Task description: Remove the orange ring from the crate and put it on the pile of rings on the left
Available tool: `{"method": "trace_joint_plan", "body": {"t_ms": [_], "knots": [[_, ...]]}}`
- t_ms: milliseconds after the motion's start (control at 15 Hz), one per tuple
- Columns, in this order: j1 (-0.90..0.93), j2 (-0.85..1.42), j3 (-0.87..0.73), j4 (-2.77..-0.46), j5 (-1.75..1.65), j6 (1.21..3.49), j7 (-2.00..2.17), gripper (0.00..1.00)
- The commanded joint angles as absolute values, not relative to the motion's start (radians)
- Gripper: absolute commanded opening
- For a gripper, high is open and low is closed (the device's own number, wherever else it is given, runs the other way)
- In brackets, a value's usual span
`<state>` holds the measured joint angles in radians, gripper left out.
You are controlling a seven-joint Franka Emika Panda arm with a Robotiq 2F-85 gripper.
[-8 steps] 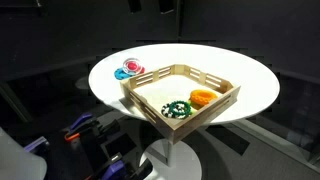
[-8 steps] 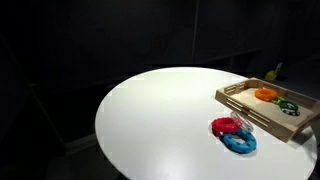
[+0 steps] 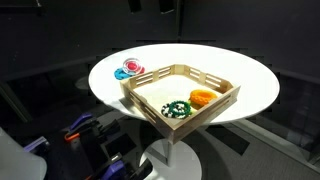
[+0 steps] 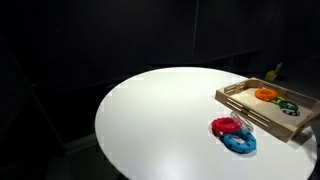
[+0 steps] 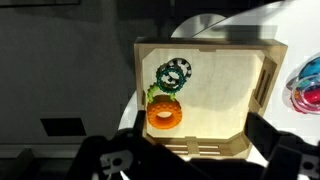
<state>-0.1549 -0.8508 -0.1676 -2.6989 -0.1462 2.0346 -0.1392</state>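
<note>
The orange ring (image 5: 165, 116) lies flat in the crate (image 5: 200, 45), near its left wall in the wrist view. It also shows in both exterior views (image 3: 203, 97) (image 4: 265, 94). The crate of light slatted wood (image 3: 150, 82) (image 4: 248, 108) stands on the white round table (image 3: 250, 85). The pile of rings, light blue and red (image 3: 128, 70) (image 4: 234, 134) (image 5: 305, 85), lies on the table just outside the crate. My gripper (image 5: 198, 140) hovers above the crate's near wall, open and empty, with dark fingers (image 5: 131, 143) on either side. Its fingertips show at the top edge of one exterior view.
A green-and-dark ring (image 5: 173, 73) (image 3: 176, 109) lies in the crate next to the orange one, with a pale yellow-green piece (image 5: 152, 95) between them. The table's edge (image 4: 110, 105) drops to a dark floor. Dark equipment (image 3: 90, 140) stands below the table.
</note>
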Motion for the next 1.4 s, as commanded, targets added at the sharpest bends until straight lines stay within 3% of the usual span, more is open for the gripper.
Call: {"method": "trace_joint_plan", "body": {"t_ms": [0, 1333], "knots": [[-0.139, -0.788, -0.147, -2.637, -0.13, 2.034, -0.108, 1.0], [-0.102, -0.199, -0.077, -2.302, -0.102, 2.09, 0.007, 1.0]]}}
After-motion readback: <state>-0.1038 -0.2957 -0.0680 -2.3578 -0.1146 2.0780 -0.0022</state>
